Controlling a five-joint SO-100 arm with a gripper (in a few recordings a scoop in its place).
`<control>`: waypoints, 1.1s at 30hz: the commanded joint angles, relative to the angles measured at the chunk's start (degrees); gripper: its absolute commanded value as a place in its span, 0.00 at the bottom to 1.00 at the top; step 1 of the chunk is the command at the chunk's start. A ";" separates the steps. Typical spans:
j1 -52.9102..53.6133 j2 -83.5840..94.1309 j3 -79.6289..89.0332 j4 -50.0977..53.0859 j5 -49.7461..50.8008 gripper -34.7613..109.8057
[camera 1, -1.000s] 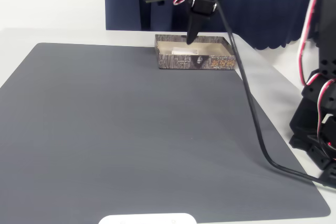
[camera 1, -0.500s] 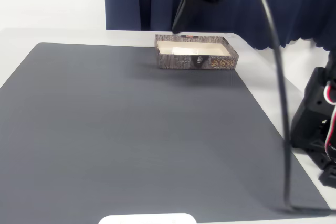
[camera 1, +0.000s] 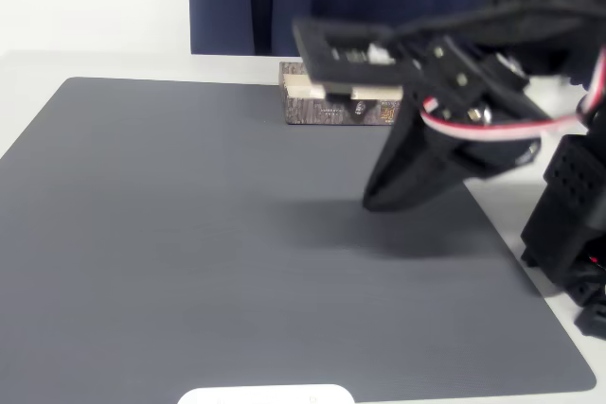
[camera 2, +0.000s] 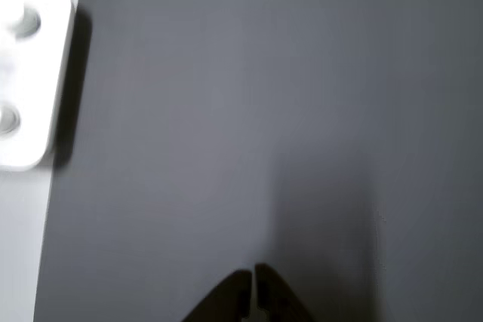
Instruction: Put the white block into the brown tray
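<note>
At the far edge of the surface, towards its right corner in the fixed view, the brown tray sits on the grey mat, its right half hidden behind the arm. You cannot pick out the white block from here. The visible strip of the tray's interior is pale, and nothing in it stands out as a separate item. No block lies on the open mat either, so it is most likely already inside the tray.

The end effector hangs low over the right half of the mat, well apart from the tray and motion-blurred. In the wrist view the end effector is clenched, with its tips meeting and nothing discernible between them. A white rounded fitting lies at the mat's edge.

The step in hand appears to be moving the arm low over the mat.

- Keep the tips above the mat, as they are close to it now.
- Move steadily; the blur suggests haste.
- Hold the arm's path away from the tray wall so the tray is not nudged.
- Before calling the task finished, get an unobstructed look into the tray and confirm the block lies flat within its walls.
</note>
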 commanded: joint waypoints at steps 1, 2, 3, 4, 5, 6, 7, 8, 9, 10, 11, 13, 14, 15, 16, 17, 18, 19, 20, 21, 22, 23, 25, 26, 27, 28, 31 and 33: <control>-1.23 8.70 5.10 -1.05 1.49 0.24; -1.32 10.46 6.94 -1.23 2.29 0.24; -1.32 11.78 8.53 -1.23 3.16 0.24; -1.41 12.92 9.93 -1.32 3.43 0.24; -1.49 14.06 11.25 -1.49 3.60 0.24; -1.58 15.21 12.66 -1.76 3.78 0.24; -1.76 16.35 14.06 -2.02 4.13 0.24; -2.02 17.31 15.56 -2.37 5.01 0.24; -2.29 17.84 16.88 -2.72 5.71 0.24; -2.46 18.02 17.49 -2.55 5.98 0.24; -2.46 18.02 17.49 -1.67 5.71 0.24; -1.85 18.63 17.49 -0.35 5.01 0.24; -1.49 19.25 17.49 0.18 4.31 0.24; -1.32 19.78 17.49 0.79 3.87 0.24; -1.14 20.13 17.49 1.41 3.52 0.24; -1.14 20.57 17.49 2.37 3.08 0.24; -1.14 21.09 17.49 3.78 2.99 0.24; -1.23 21.88 17.49 5.54 2.90 0.24; -1.23 21.88 17.49 6.94 3.16 0.24; -1.32 21.88 17.49 8.17 3.25 0.24; -1.41 21.88 17.49 8.96 3.16 0.24; -1.41 21.88 17.49 9.58 2.72 0.24; -1.41 21.88 17.49 10.63 2.29 0.24; -1.41 21.88 17.49 11.34 2.29 0.24; -1.41 21.88 17.49 12.30 2.46 0.24; -1.41 21.88 17.49 13.62 2.81 0.24; -1.49 21.88 17.49 15.91 1.14 0.24; -1.49 21.97 17.49 16.00 -1.05 0.24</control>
